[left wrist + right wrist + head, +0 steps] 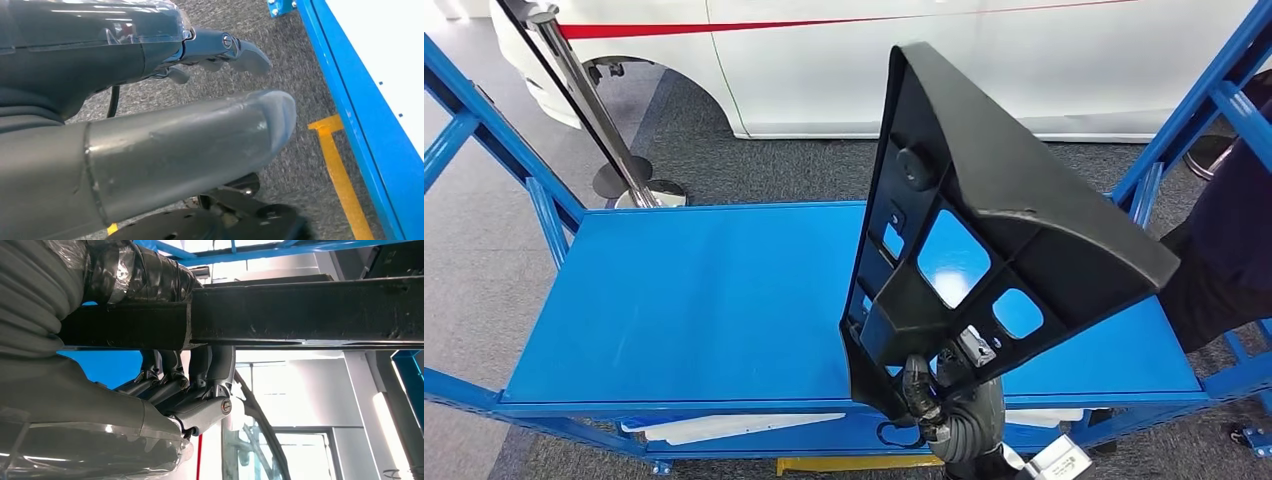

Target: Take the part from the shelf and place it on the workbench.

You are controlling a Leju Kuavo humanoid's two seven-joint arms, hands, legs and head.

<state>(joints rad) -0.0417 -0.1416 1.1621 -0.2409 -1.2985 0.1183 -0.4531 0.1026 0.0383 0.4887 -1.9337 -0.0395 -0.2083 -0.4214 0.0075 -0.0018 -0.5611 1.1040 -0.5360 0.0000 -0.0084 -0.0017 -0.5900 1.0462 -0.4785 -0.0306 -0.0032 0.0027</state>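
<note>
I find no writing, label, brand mark or number that can be read in any of my views. The black part (984, 230) my right hand (944, 400) holds, in the middle of the head view, carries no legible marking. The white car (904, 60) across the top of that frame bears a plain red stripe (824, 22), with no lettering on it. The yellow line (340, 170) on the floor, at the lower right of my left wrist view, is bare paint. A small white tag (1059, 462) at the bottom edge of the head view is too blurred to read.
</note>
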